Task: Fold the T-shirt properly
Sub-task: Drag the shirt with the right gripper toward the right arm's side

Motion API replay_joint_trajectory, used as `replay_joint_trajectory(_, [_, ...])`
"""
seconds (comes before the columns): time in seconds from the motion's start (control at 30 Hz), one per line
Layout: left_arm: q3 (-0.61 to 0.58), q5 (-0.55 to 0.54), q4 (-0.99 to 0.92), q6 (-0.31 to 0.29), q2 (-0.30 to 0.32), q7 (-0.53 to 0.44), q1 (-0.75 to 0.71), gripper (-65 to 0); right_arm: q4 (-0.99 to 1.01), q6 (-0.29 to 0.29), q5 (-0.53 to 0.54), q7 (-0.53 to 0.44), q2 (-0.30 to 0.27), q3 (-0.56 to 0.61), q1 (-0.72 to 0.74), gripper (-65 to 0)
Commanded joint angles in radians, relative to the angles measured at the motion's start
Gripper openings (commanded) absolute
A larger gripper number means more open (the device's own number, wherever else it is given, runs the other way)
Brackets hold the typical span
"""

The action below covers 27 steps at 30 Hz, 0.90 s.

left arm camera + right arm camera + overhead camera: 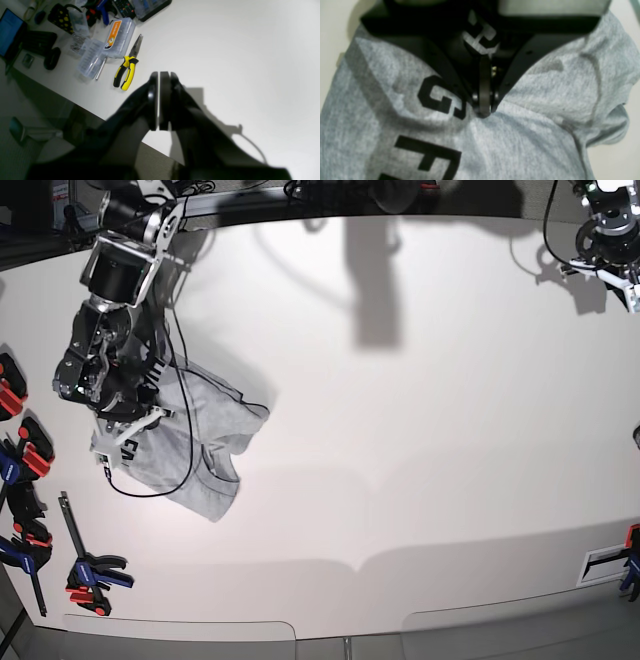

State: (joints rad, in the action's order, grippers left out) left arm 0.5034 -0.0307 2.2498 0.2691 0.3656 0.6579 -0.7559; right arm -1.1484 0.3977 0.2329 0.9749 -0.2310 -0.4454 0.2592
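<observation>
Reaching down, right arm (pixel 105 370) pinches bunched T-shirt (pixel 195 450)

This is a workshop or robotics lab bench. A wide white table (pixel 420 430) carries yellow-handled pliers (pixel 126 68), clear plastic parts boxes (pixel 117 37) and a laptop (pixel 10 32) at its edge. Red and blue bar clamps (pixel 85 565) lie along one side, and cabled robot arms are mounted at the back.

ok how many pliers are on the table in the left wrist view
1: the yellow-handled pliers lie beside the clear parts boxes near the table edge. The clutter behind could hide more.
</observation>
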Motion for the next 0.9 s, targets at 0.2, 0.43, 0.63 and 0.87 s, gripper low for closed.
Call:
replay_joint_trajectory(0.2, [0.008, -0.008, 0.018, -0.001, 0.012, -0.031, -0.006, -65.0, -0.298, 0.106, 0.148, 0.018, -0.010, 0.000, 0.015, -65.0])
replay_joint_trajectory(0.43, [0.008, -0.008, 0.018, -0.002, 0.012, -0.031, -0.006, -65.0, -0.485, 0.300, 0.486, 0.104, -0.016, 0.005, 0.060, -65.0])
replay_joint_trajectory(0.63, [0.008, -0.008, 0.018, -0.002, 0.011, -0.031, -0.006, -65.0, -0.443, 0.300, 0.526, 0.175, -0.101, 0.136, 0.115, -65.0])
replay_joint_trajectory(0.87, [0.008, -0.008, 0.018, -0.002, 0.011, -0.031, -0.006, -65.0, -0.337, 0.300, 0.527, 0.187, -0.262, 0.484, 0.190, -65.0])
